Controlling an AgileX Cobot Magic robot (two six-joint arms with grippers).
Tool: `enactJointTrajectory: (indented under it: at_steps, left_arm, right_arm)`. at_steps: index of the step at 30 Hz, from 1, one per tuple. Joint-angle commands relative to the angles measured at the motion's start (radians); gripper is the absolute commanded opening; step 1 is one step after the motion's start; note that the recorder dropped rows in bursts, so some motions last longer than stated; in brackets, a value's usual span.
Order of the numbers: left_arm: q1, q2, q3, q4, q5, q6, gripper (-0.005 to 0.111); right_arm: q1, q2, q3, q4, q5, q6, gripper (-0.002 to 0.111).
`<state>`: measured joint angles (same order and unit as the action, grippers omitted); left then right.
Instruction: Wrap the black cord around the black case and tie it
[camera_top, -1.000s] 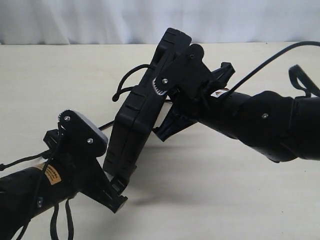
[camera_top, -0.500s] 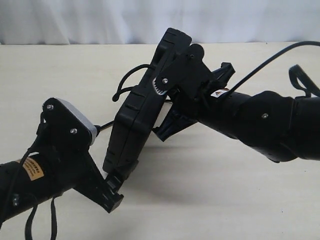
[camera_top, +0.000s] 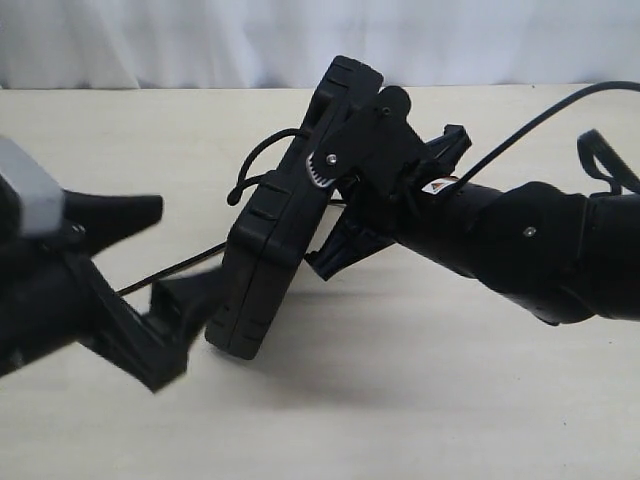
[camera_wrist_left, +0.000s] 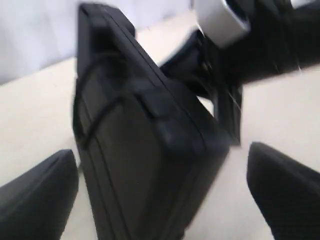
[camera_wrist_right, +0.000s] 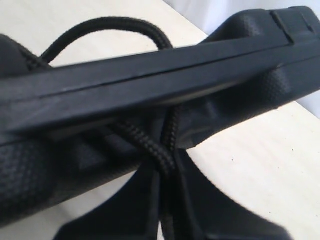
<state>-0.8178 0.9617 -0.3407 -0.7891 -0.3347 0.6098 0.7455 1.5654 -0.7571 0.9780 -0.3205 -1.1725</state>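
The black case (camera_top: 280, 215) stands tilted on its lower corner at the middle of the table. The black cord (camera_top: 262, 158) loops out from its face, and a strand (camera_top: 165, 272) trails left over the table. Behind the case, my right gripper (camera_top: 327, 260) is shut on the cord; in the right wrist view the cord strands (camera_wrist_right: 150, 147) cross under the case edge (camera_wrist_right: 150, 75) and run into the closed right gripper (camera_wrist_right: 167, 200). My left gripper (camera_top: 185, 248) is open and blurred, left of the case's lower end. In the left wrist view the case (camera_wrist_left: 135, 145) stands beyond the spread left gripper (camera_wrist_left: 160, 157).
The beige table (camera_top: 430, 400) ends at a white curtain (camera_top: 150, 40) at the back. The right arm (camera_top: 530, 245) stretches in from the right, with its wire (camera_top: 540, 118) arching above it and a black loop (camera_top: 600, 160) at the far right.
My left gripper has left the case's lower corner and drawn back to the left. The case and the right arm have stayed put.
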Motion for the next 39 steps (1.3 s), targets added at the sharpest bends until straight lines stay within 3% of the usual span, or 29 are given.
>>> enactJointTrajectory:
  at_steps: [1, 5, 13, 17, 20, 27, 39]
  left_arm:
    - [0.063, -0.065, 0.0, -0.248, -0.18, 0.034, 0.085]
    - [0.219, -0.025, -0.049, -0.311, 0.003, 0.097, 0.085]
    - [0.707, 0.227, -0.364, -0.305, 0.846, 0.094, 0.085]
    - [0.877, 0.4, -0.489, -0.385, 1.156, 0.097, 0.085]
    - [0.923, 0.536, -0.521, -0.449, 1.315, 0.148, 0.085]
    - [0.921, 0.775, -0.521, -0.768, 1.554, 0.448, 0.085]
    - [0.914, 0.938, -0.521, -0.901, 1.556, 0.553, 0.085]
  right_arm:
    - [0.001, -0.008, -0.005, 0.0, -0.014, 0.009, 0.004]
    - [0.001, -0.008, -0.005, 0.0, -0.014, 0.009, 0.004]
    - [0.001, -0.008, -0.005, 0.0, -0.014, 0.009, 0.004]
    - [0.001, -0.008, -0.005, 0.0, -0.014, 0.01, 0.004]
    - [0.001, -0.008, -0.005, 0.0, -0.014, 0.01, 0.004]
    - [0.001, -0.008, -0.005, 0.0, -0.014, 0.01, 0.004]
    - [0.001, -0.008, -0.005, 0.0, -0.008, 0.01, 0.004]
